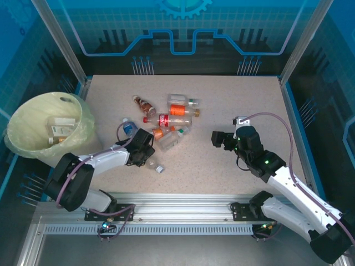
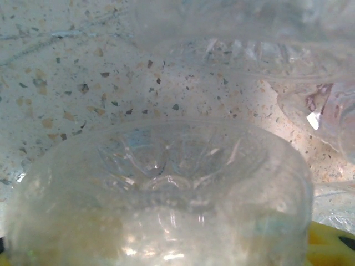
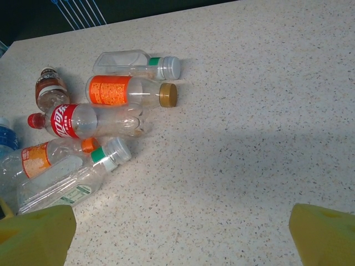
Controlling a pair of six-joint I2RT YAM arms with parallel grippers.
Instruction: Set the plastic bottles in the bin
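Seemingly the left gripper (image 1: 146, 152) is pinched on a clear bottle (image 2: 166, 210) between its fingers, for carrying to the bin (image 1: 83, 119) to their left; the right gripper (image 3: 183, 238) gapes empty, plastic bottles (image 3: 111, 122) ahead of its fingers.

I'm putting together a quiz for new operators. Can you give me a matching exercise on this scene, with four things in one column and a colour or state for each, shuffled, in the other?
Things:
1. bin
2. red-label bottle
3. orange-label bottle
4. right gripper

Colour or state:
A. brown cap
B. open, holding nothing
C. a few bottles already inside
D. red cap

Pairs: 1-C, 2-D, 3-A, 4-B
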